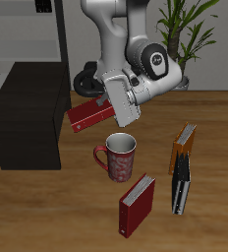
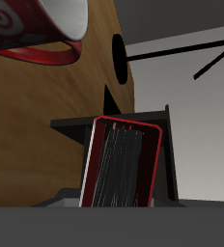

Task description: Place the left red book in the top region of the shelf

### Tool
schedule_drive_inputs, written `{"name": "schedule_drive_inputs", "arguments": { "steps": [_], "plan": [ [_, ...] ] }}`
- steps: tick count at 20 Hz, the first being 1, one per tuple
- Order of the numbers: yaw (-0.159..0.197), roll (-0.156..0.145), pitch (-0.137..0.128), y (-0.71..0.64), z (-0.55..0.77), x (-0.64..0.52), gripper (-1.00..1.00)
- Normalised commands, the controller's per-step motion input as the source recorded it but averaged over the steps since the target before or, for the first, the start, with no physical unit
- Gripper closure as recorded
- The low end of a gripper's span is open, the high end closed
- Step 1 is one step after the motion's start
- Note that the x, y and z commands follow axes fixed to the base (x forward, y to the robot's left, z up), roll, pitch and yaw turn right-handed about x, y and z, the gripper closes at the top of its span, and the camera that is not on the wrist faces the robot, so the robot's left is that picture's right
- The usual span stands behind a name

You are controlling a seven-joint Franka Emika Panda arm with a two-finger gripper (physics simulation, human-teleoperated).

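Observation:
My gripper [image 1: 99, 106] is shut on the left red book [image 1: 85, 116] and holds it in the air, tilted, just to the right of the blackish-brown shelf [image 1: 28, 113] and above the table. In the wrist view the book [image 2: 124, 164] shows edge-on between the dark fingers [image 2: 168, 154], with its red cover framing the pages. The other red book [image 1: 138, 204] stands on the table nearer the front edge.
A red patterned mug [image 1: 119, 157] stands on the table just below the held book; it also shows in the wrist view [image 2: 37, 29]. An orange book [image 1: 185, 146] and a black book [image 1: 181, 187] stand beside the mug. A potted plant [image 1: 190, 30] is at the back.

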Motion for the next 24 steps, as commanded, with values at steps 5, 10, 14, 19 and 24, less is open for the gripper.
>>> {"name": "schedule_drive_inputs", "arguments": {
  "steps": [5,10,14,19,24],
  "plan": [
    [-0.020,-0.044,-0.010,-0.18,0.14,0.07,1.00],
    [-0.001,-0.009,0.009,-0.08,0.00,0.05,1.00],
    [0.003,-0.015,-0.001,-0.08,0.00,0.09,1.00],
    [0.007,0.001,-0.002,-0.02,-0.03,0.03,1.00],
    [0.028,-0.016,0.015,-0.12,-0.18,0.08,1.00]
  ]
}}
